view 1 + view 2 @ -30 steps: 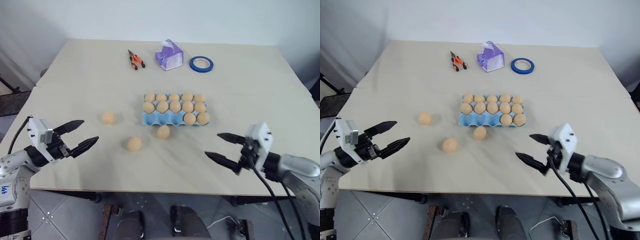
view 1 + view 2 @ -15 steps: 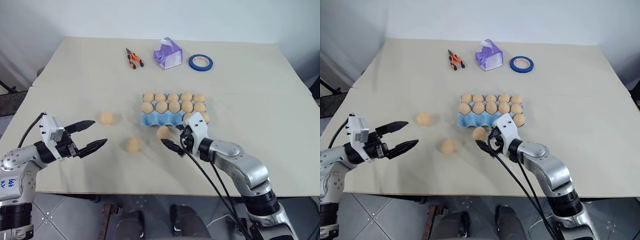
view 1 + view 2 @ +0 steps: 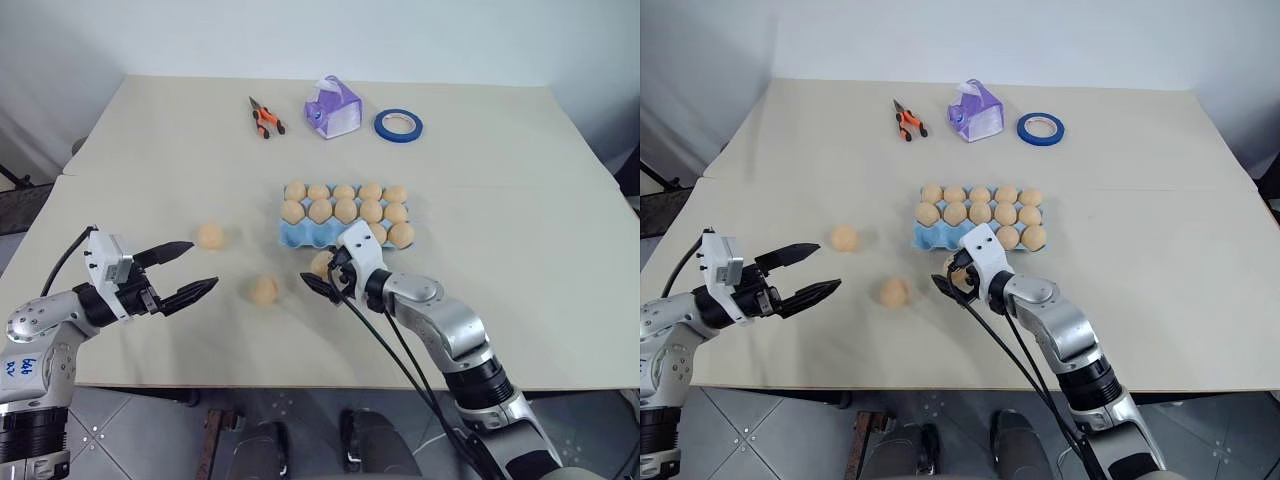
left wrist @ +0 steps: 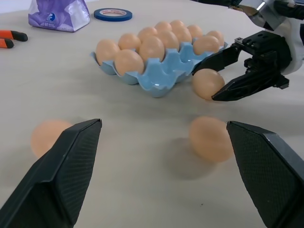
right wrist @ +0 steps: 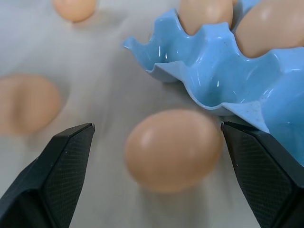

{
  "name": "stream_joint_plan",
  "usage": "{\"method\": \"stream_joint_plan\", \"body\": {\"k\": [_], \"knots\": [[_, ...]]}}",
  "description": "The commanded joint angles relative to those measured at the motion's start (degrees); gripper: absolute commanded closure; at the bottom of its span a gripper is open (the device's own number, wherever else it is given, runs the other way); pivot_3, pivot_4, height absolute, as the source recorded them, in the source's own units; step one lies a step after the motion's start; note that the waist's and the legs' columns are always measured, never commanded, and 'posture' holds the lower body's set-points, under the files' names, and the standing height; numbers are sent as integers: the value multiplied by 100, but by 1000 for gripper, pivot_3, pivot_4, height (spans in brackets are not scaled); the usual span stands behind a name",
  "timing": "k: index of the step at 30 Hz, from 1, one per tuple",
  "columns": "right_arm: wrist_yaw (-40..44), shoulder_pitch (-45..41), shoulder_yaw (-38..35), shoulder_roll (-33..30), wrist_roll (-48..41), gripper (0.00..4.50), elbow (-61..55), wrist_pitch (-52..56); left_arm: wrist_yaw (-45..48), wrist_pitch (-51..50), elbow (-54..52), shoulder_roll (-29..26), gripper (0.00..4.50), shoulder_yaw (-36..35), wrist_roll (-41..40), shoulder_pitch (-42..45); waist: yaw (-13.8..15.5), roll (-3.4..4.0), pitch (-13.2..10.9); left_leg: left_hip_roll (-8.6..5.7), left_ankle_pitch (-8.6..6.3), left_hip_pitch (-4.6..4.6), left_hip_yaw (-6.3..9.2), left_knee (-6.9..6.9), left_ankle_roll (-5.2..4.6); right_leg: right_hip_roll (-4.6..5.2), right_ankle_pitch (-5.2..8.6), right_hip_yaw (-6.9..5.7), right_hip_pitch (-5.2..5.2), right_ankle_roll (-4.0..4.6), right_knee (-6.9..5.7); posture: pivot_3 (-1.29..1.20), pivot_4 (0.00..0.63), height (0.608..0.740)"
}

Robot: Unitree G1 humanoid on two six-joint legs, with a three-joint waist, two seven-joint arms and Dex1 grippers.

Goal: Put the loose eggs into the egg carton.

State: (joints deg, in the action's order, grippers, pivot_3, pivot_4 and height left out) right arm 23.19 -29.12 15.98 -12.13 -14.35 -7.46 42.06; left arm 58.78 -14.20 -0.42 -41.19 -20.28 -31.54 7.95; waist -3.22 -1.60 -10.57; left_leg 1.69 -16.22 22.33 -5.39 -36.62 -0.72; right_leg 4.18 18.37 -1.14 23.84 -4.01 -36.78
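Three loose eggs lie on the table: one at the left (image 3: 210,236), one in the middle (image 3: 264,290), and one (image 5: 173,147) just in front of the egg carton (image 3: 300,238). The carton is light blue and holds several eggs; its three front-left cups are empty. My right gripper (image 3: 318,270) is open, its fingers on either side of the egg by the carton with gaps showing. From the left wrist view that egg (image 4: 208,83) rests on the table. Left of the middle egg (image 4: 211,138), my left gripper (image 3: 204,264) is open and holds nothing.
At the table's far side lie orange-handled pliers (image 3: 265,117), a purple tissue pack (image 3: 333,107) and a blue tape roll (image 3: 398,124). Bare tabletop stretches to the right of the carton and along the near edge.
My right arm has swung in from the right edge of the table to the egg in front of the carton, staying open. The left gripper has barely moved. The eggs lie as before.
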Motion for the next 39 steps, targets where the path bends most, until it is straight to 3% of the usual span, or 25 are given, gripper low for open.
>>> {"method": "stream_joint_plan", "body": {"k": [1, 7, 15, 26, 32, 39], "knots": [[42, -120, -29, 89, 80, 410, -10, -151, -49, 41, -279, 9, 0, -79, -82, -62, -1, 0, 0, 0, 0, 0, 0, 0, 0, 0, 0, -1, 0, 0, 0, 0, 150, 740], [245, -45, -122, 28, -43, 2099, -445, -49, -117, 42, -345, 28, 0, -113, -97, -122, -5, 0, 0, 1, -1, 0, 1, 1, 1, 1, 0, -4, 1, 0, -1, 0, 150, 740], [340, -495, -1041, -94, -893, 2203, -1467, 748, -136, 41, -356, 46, 0, -90, -127, -140, -1, 1, 0, 0, -1, 0, 2, 1, 1, 4, 0, -7, 0, 0, 0, 0, 150, 740], [351, -1027, -996, -298, -246, 2203, 59, -103, -142, 68, -272, 137, 0, -14, -87, -26, -9, 1, -1, -2, 0, -1, -3, 4, 1, 8, 0, -15, 3, 1, 0, 0, 150, 740], [488, -1007, -843, -342, -51, 72, 240, -299, -167, 40, -303, 156, 0, -35, -91, -47, -5, 1, -1, -2, -1, -1, -5, 5, 0, 8, 0, -18, 3, 0, -5, 0, 150, 740], [675, -897, -883, -528, -85, 26, -36, -208, -221, -75, -358, 115, 0, -62, -94, -102, 0, 1, -1, -2, 0, -2, -4, 5, 0, 9, 0, -18, 3, 0, -5, 0, 150, 740]]}}
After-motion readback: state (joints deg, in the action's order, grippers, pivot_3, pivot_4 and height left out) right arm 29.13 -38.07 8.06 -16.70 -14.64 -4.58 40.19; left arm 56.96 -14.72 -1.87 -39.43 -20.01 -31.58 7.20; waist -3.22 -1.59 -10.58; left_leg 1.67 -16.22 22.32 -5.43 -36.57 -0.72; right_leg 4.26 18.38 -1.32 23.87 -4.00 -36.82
